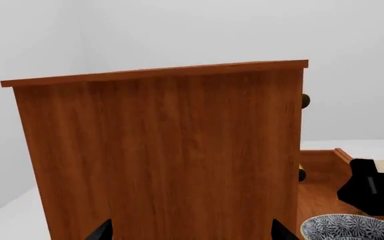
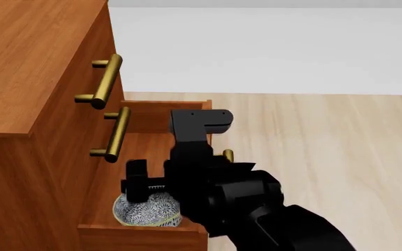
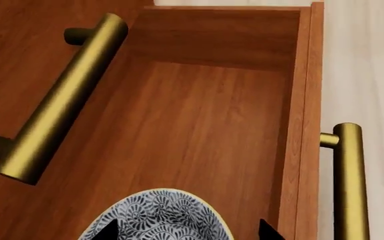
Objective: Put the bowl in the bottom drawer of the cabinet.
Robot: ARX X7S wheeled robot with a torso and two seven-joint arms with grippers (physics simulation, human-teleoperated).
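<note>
Bowl: blue-and-white floral bowl [image 2: 147, 210] with a yellowish rim sits inside the pulled-out bottom drawer [image 2: 142, 235], near the drawer's side wall closest to the head camera; the right wrist view shows its patterned inside [image 3: 157, 219] above the drawer floor.
Bottom drawer: open, drawn out from the cabinet [image 2: 26, 78]; its wooden floor [image 3: 199, 130] is bare beyond the bowl, and its brass bar handle [image 3: 347, 180] runs along the outer face of the front panel.
Cabinet: reddish-brown wood; two upper drawer fronts are shut, each with a brass bar handle, one higher [image 2: 107, 81] and one lower [image 2: 117, 133], both overhanging the open drawer. The left wrist view faces a plain side panel of the cabinet [image 1: 165, 155].
Right gripper: the black right gripper [image 2: 145, 183] hangs over the open drawer, directly above the bowl; two dark fingertips [image 3: 105, 230] show either side of the bowl's rim in the right wrist view. Whether the jaws are pressing the bowl or standing just clear of it, I cannot tell.
Left gripper: the left gripper [image 1: 188, 232] shows only as two dark fingertips [image 1: 100, 231] set far apart against the cabinet's side panel, holding nothing; jaws wide.
Floor: pale wood-grain flooring [image 2: 326, 146] beside the cabinet, meeting a white wall [image 2: 271, 47] behind.
</note>
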